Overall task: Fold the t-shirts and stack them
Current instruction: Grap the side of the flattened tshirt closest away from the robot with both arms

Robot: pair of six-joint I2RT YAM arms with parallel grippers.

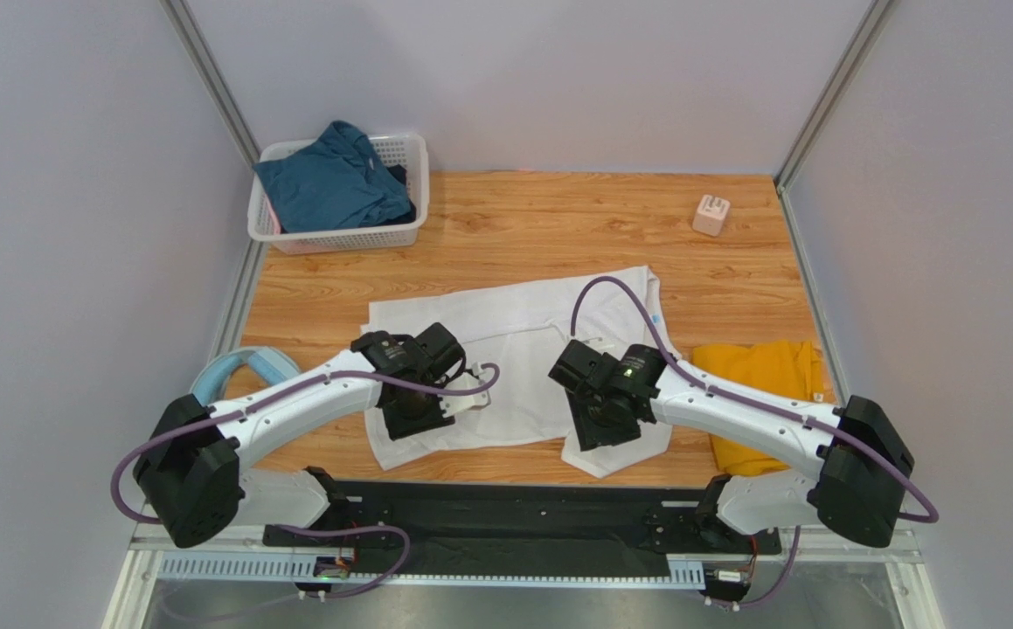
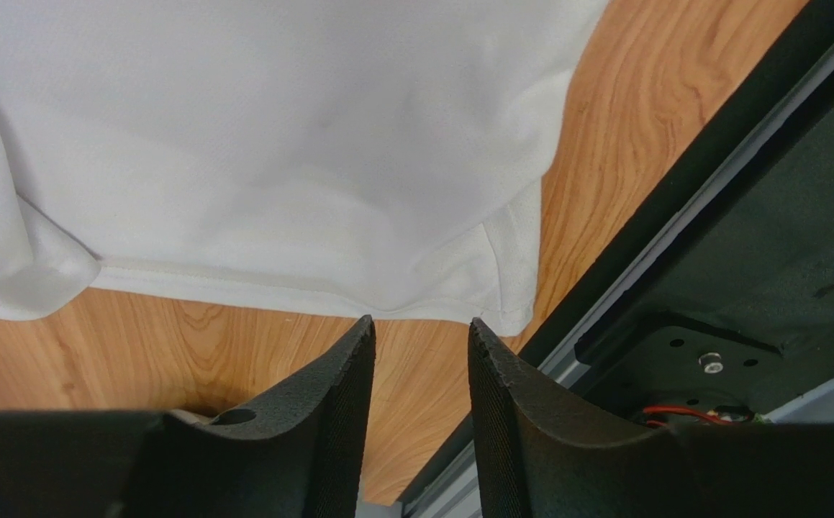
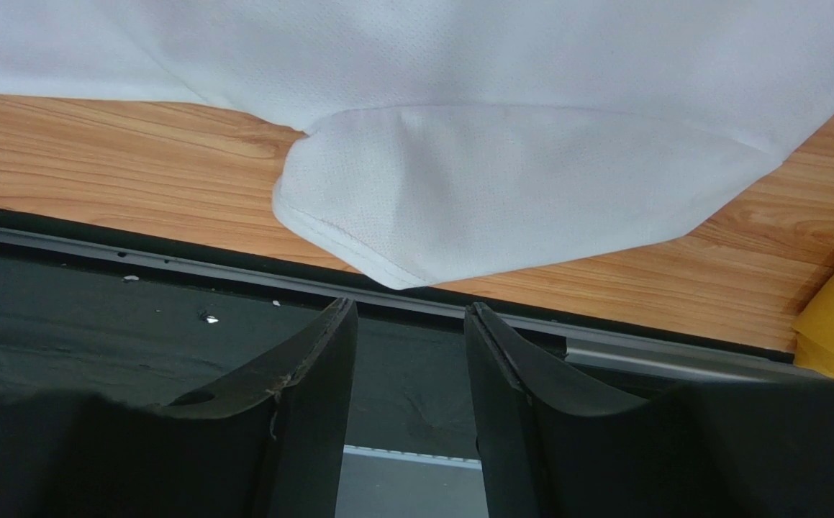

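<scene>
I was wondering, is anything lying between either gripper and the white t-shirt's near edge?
Nothing visible does. The left gripper and right gripper each hang with open fingers facing the near edge of the white t-shirt, no object between. The mustard-yellow t-shirt lies aside, to the right.

Top view: left arm (image 1: 295,400) runs from its base at lower left up and right toward frame centre, wrist bent so the left gripper (image 1: 417,419) points back at the bottom edge. Right arm (image 1: 748,413) mirrors it from lower right, reaching up and left, right gripper (image 1: 599,430) also turned toward the bottom edge. The two wrists sit near each other at mid-frame, apart. Left wrist view: left gripper (image 2: 421,324) jaws parted, narrow gap. Right wrist view: right gripper (image 3: 410,308) likewise parted, narrow gap.
</scene>
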